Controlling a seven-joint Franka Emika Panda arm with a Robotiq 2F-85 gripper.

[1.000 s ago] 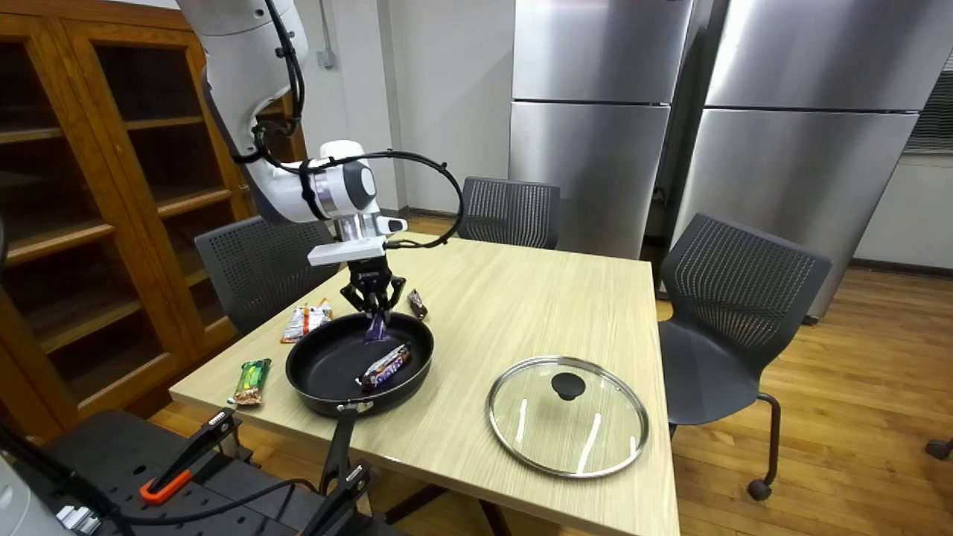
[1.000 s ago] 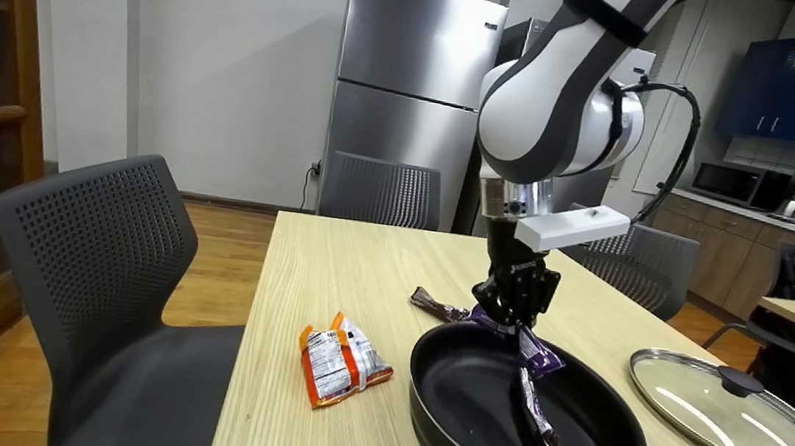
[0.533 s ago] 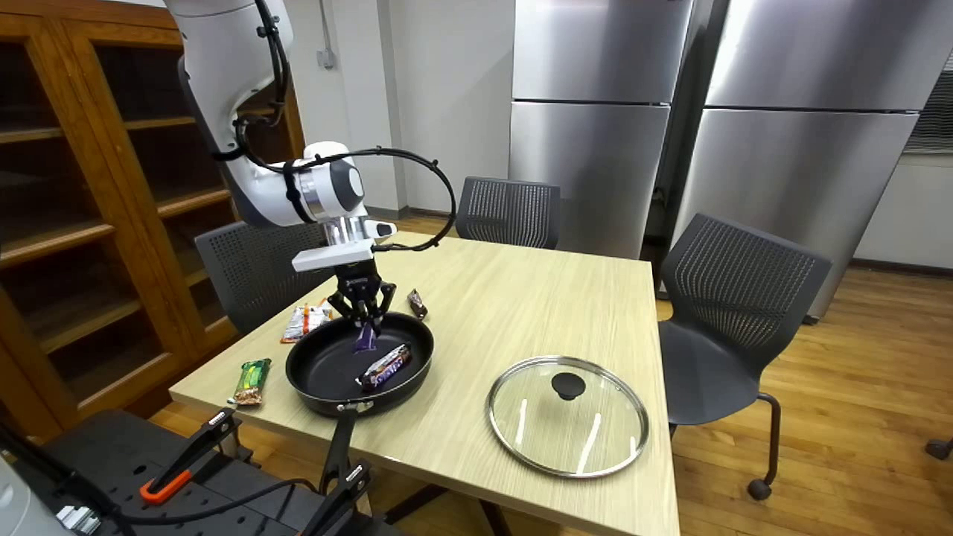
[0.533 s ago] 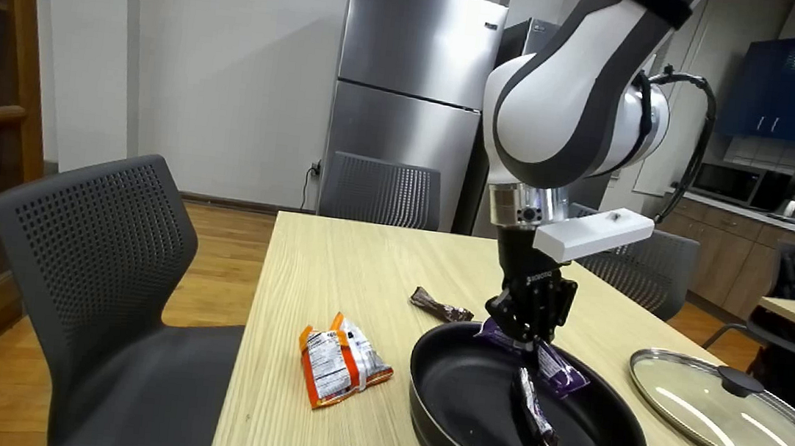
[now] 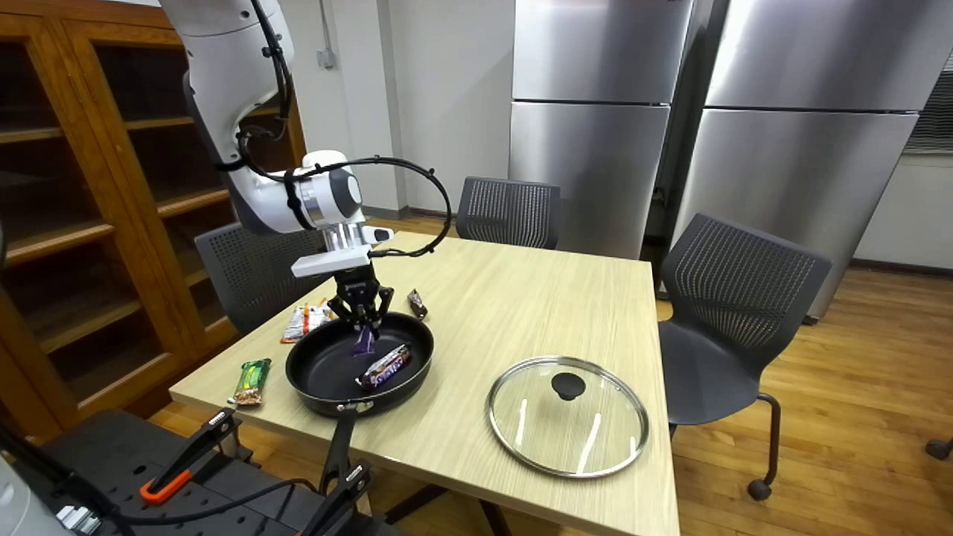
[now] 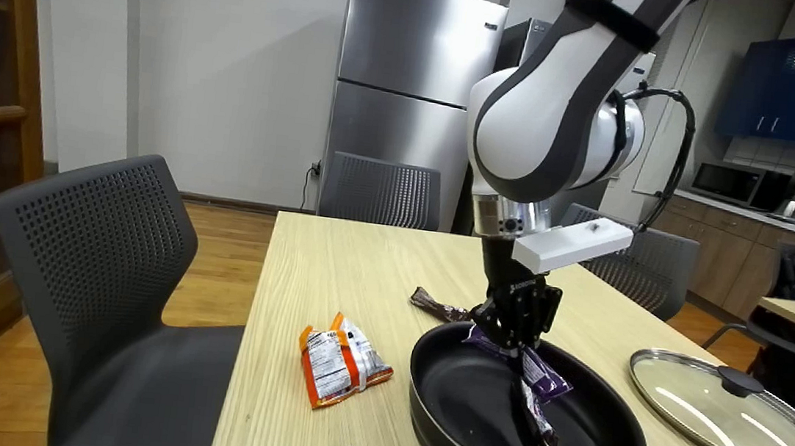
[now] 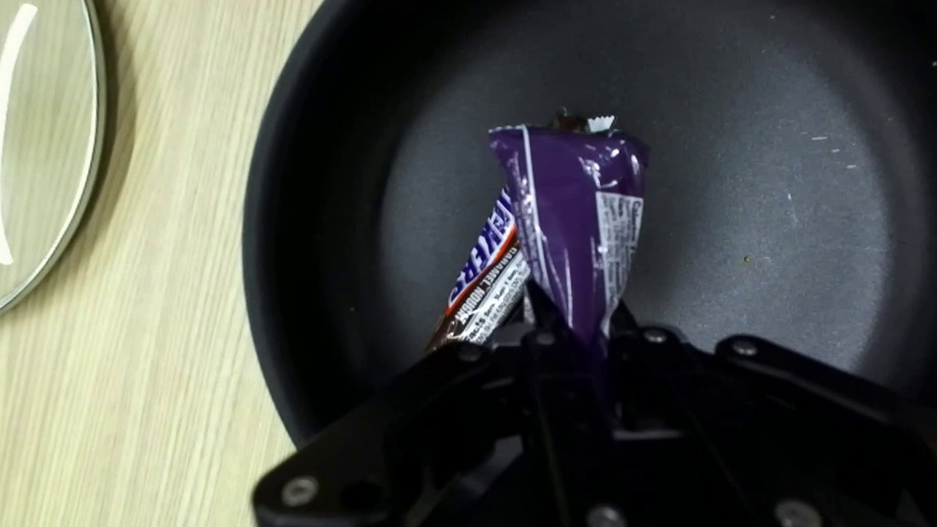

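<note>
My gripper is shut on a shiny purple packet, pinched so that its free end fans out beyond the fingertips. The gripper is over the black frying pan, and the packet hangs inside the rim in both exterior views. I cannot tell whether it touches the pan floor. A Snickers bar lies in the pan, partly covered by the packet in the wrist view. It also shows in both exterior views.
A glass lid with a black knob lies on the wooden table. An orange-and-white packet, a green packet and a brown wrapped bar lie around the pan. The pan's handle sticks out past the table edge. Chairs stand around.
My gripper has moved left and a little lower over the pan with the purple packet still held, seen in an exterior view. The Snickers bar, pan and lid have not moved.
</note>
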